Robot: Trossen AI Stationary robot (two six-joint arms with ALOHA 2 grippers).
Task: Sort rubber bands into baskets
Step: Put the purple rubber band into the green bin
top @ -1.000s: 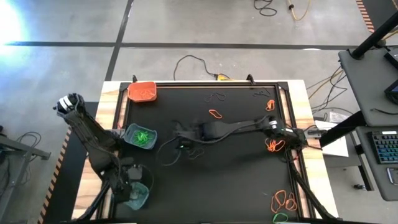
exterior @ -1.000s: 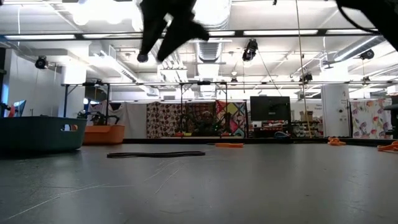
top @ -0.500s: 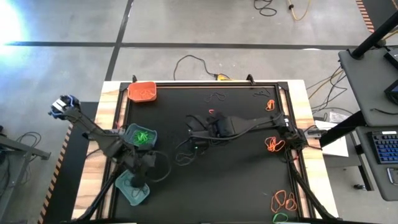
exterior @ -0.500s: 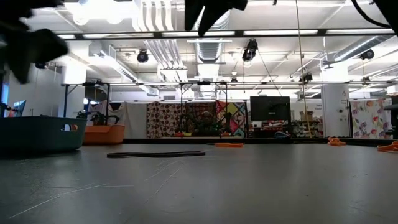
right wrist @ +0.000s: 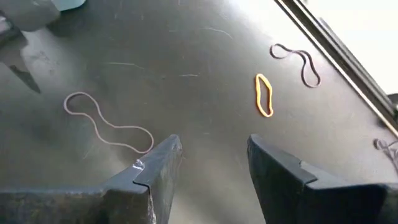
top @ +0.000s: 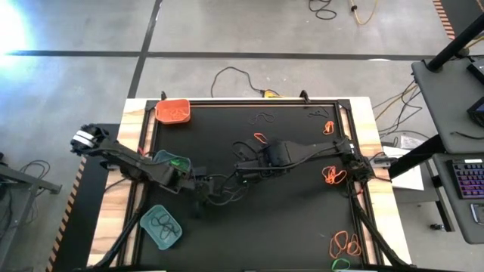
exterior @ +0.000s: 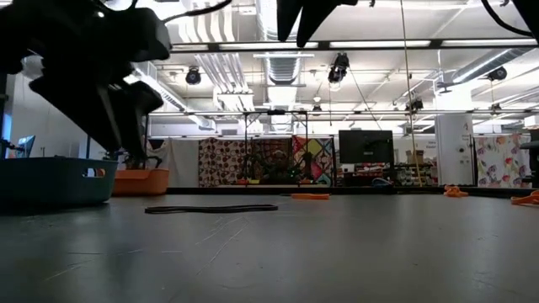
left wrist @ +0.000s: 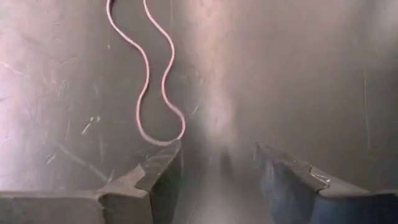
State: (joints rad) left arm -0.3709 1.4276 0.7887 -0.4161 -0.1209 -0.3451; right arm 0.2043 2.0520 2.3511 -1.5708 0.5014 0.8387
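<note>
My left gripper [left wrist: 217, 165] hovers open over the dark mat near the table's middle [top: 200, 198]. Just beyond its fingertips a thin long rubber band [left wrist: 155, 74] lies flat in a wavy loop. My right gripper [right wrist: 214, 155] hangs open higher up, right of it [top: 240, 170], with the same loop [right wrist: 109, 124] ahead of it. An orange band [right wrist: 264, 94] and a dark band [right wrist: 298, 62] lie farther off. The orange basket [top: 173, 111] stands at the far left. One teal basket [top: 172, 160], holding green bands, is partly under my left arm. The other teal basket [top: 162, 225] is near left.
More orange bands lie at the right edge [top: 333, 176], at the near right corner [top: 346, 243] and at the far right [top: 329, 127]. A green band [top: 340, 264] lies by the near right corner. The mat's raised frame [top: 349, 136] borders the work area.
My left gripper has swung from above the near teal basket toward the table's middle, sinking a little and turning. That basket now shows uncovered, while the arm hides part of the other teal basket. My right gripper has risen and drawn slightly toward the right edge.
</note>
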